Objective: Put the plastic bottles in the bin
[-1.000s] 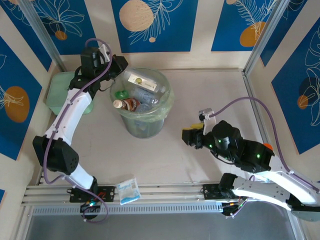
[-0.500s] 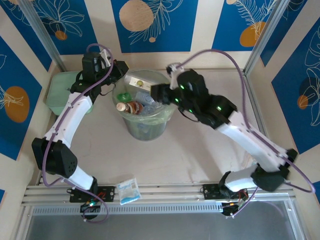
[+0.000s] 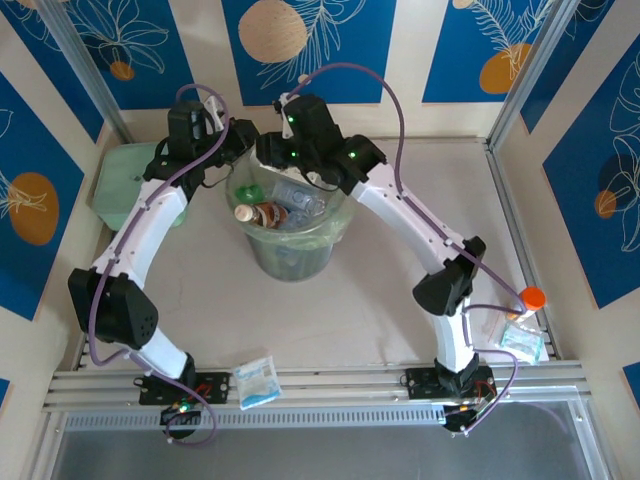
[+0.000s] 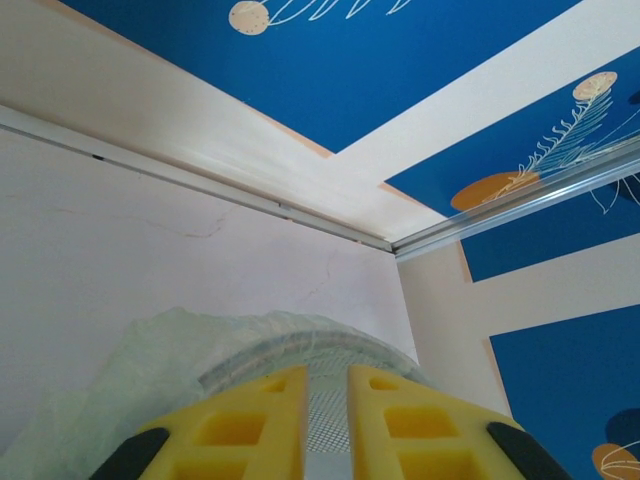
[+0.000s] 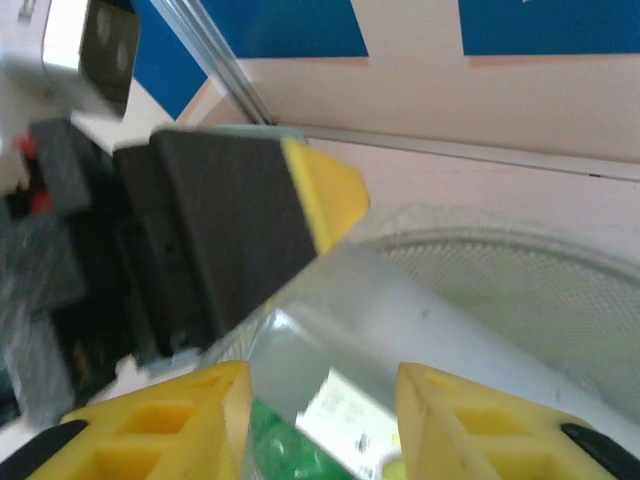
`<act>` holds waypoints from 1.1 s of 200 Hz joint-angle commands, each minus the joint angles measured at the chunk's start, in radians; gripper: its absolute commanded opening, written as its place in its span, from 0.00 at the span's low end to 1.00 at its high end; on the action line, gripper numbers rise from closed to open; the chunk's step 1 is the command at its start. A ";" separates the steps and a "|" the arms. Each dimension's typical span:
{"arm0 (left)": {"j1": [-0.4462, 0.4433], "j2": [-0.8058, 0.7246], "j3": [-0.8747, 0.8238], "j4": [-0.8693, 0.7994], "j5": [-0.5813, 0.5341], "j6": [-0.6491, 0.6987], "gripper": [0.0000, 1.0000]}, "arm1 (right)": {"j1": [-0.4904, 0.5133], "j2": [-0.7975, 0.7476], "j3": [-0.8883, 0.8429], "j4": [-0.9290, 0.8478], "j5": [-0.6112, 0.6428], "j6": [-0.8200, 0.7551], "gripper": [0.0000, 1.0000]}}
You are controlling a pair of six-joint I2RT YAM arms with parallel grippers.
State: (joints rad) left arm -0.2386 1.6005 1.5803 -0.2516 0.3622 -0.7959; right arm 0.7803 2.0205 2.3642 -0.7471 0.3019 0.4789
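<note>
The bin (image 3: 292,258) stands at the back left of the table. Inside lie several plastic bottles, among them a brown-labelled one (image 3: 258,212) and a green one (image 3: 245,190). A long clear bottle (image 5: 400,320) lies slanted over the bin's rim (image 5: 520,270). My right gripper (image 3: 268,153) reaches over the back rim, and in its wrist view my right gripper (image 5: 322,375) is closing on that bottle's labelled middle. My left gripper (image 3: 240,143) is at the left rim. One of its yellow fingers (image 5: 325,195) presses on the bottle's upper end. In the left wrist view my left gripper (image 4: 326,372) shows just a narrow slit above the bin's rim (image 4: 250,345).
A square pale-green lidded box (image 3: 125,180) sits left of the bin against the wall. A white-and-blue packet (image 3: 257,380) lies at the near edge. An orange-capped item (image 3: 532,297) and another packet (image 3: 522,342) lie at the right edge.
My right arm swung from the table's right side across to the bin's back rim, and its jaws closed in on the long clear bottle. My left gripper stayed at the rim, its slit widening slightly.
</note>
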 commanded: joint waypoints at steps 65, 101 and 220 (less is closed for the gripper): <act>0.042 0.009 0.154 -0.083 0.047 0.001 0.53 | -0.001 0.154 0.124 -0.141 -0.025 -0.018 0.29; 0.067 -0.073 0.108 -0.110 0.040 0.020 0.54 | 0.009 0.207 0.159 -0.207 0.016 -0.047 0.27; 0.090 -0.496 -0.220 -0.273 -0.076 0.136 0.57 | 0.014 0.074 0.019 -0.145 0.056 -0.063 0.28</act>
State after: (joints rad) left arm -0.1585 1.1595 1.4208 -0.4789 0.3172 -0.6891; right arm 0.7837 2.0933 2.3585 -0.7315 0.3626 0.4397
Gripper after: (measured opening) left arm 0.572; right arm 0.267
